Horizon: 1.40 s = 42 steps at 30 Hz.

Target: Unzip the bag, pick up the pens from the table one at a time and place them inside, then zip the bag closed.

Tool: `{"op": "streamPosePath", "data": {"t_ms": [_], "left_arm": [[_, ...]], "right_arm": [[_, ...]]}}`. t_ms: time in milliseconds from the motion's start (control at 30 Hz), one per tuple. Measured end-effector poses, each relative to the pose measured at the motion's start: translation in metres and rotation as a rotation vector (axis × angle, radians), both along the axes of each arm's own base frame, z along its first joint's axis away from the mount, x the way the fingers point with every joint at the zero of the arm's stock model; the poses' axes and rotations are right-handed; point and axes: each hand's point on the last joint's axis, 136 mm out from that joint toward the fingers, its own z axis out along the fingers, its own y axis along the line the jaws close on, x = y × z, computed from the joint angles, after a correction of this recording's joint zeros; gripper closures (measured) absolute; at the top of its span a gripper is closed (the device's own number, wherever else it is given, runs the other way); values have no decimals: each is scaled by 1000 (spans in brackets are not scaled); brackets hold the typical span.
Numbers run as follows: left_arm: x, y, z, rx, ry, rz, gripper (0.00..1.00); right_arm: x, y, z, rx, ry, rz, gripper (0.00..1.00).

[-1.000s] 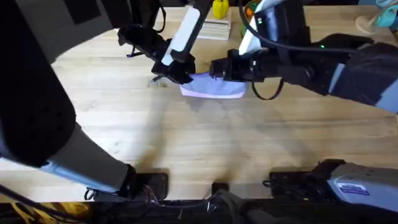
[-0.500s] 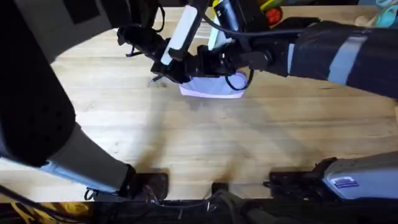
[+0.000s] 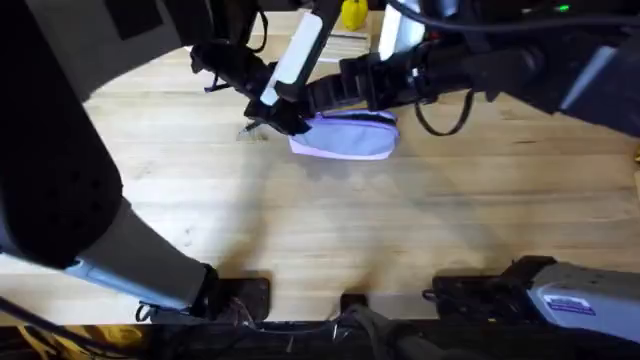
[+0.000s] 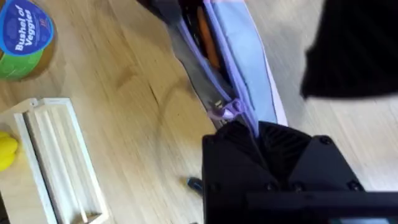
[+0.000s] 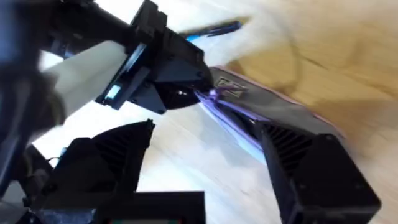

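Observation:
The lavender bag (image 3: 348,136) lies on the table (image 3: 330,230) at mid-back, its zip partly open with something orange inside (image 4: 205,34). My left gripper (image 3: 286,119) is shut on the bag's left end, by the zip's end (image 4: 227,111). My right gripper (image 3: 318,97) hangs open just behind that end, its fingers (image 5: 292,155) spread over the bag (image 5: 273,112). One dark pen with a blue part (image 5: 214,30) lies on the wood just left of the left gripper (image 5: 168,74); its tip (image 4: 194,182) also shows beside the left fingers.
A round "Bushel of Veggies" tub (image 4: 22,34) and a pale wooden box of light sticks (image 4: 56,165) stand behind the bag. A yellow toy (image 3: 353,13) sits at the back edge. The near half of the table is bare wood.
My right arm has risen a little and drawn slightly back. The left gripper and the bag have stayed put.

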Motion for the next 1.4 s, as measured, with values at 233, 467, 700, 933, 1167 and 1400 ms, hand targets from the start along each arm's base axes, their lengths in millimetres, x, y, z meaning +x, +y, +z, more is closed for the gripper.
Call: {"op": "streamPosePath", "data": {"t_ms": [233, 467, 700, 933, 1167, 1400], "left_arm": [[0, 0, 0, 0, 0, 0, 959], [0, 0, 0, -2, -2, -2, 853], [0, 0, 0, 0, 2, 2, 13], [-5, 4, 1, 16, 33, 6, 7], [0, 40, 34, 12, 70, 123, 9], [12, 86, 78, -21, 65, 298, 7]], "right_arm": [[-5, -68, 48, -72, -145, -128, 4], [-4, -120, 95, -62, -296, -272, 5], [-4, -129, 97, -74, -300, -292, 5], [-8, -109, 78, -75, -247, -137, 5], [-16, -93, 59, -91, -162, 10, 4], [-16, -72, 62, -198, -136, 209, 5]]}}
